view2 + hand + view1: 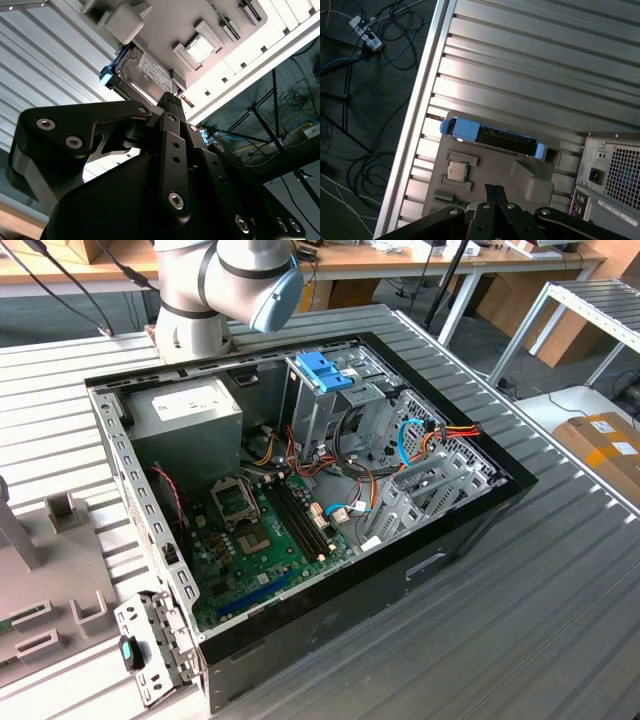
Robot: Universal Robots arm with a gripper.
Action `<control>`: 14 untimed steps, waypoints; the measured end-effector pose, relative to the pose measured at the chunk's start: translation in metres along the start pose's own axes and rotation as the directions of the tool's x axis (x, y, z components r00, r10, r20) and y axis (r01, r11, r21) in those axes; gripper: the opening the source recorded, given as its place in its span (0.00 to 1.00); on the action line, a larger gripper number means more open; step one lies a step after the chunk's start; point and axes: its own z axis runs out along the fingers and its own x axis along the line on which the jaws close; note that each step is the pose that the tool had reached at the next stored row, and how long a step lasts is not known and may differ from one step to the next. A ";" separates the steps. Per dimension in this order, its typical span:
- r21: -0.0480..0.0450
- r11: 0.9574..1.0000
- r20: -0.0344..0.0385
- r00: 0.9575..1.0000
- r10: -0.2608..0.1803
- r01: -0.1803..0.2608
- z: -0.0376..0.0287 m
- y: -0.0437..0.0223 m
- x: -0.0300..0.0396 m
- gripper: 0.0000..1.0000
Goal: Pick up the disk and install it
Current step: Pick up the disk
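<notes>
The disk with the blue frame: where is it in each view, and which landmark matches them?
First wrist view: the disk stands on edge in the grey tray.
Second wrist view: its labelled face shows, same tray.
Exterior view: the tray lies at the exterior view's left edge.
Shared landmark: the tray.

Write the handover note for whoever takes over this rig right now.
Gripper: shut, holding nothing, poised near the disk.
Disk: stands on edge in the grey holder on the ribbed table, beside the computer case, in its blue carrier frame.
Case: lies open in the exterior view.
Done: nothing yet; the disk is not picked up.
Left: the pick-up and the installation in the case.
</notes>
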 end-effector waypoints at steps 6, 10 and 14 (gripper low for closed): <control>-0.001 0.999 -0.002 0.999 -0.035 0.035 0.0000 0.0000 0.0000 0.10; -0.001 0.998 -0.003 0.998 -0.058 0.058 0.0000 0.0000 0.0000 0.10; -0.002 0.996 -0.004 0.996 -0.090 0.090 0.0000 0.0000 0.0000 0.10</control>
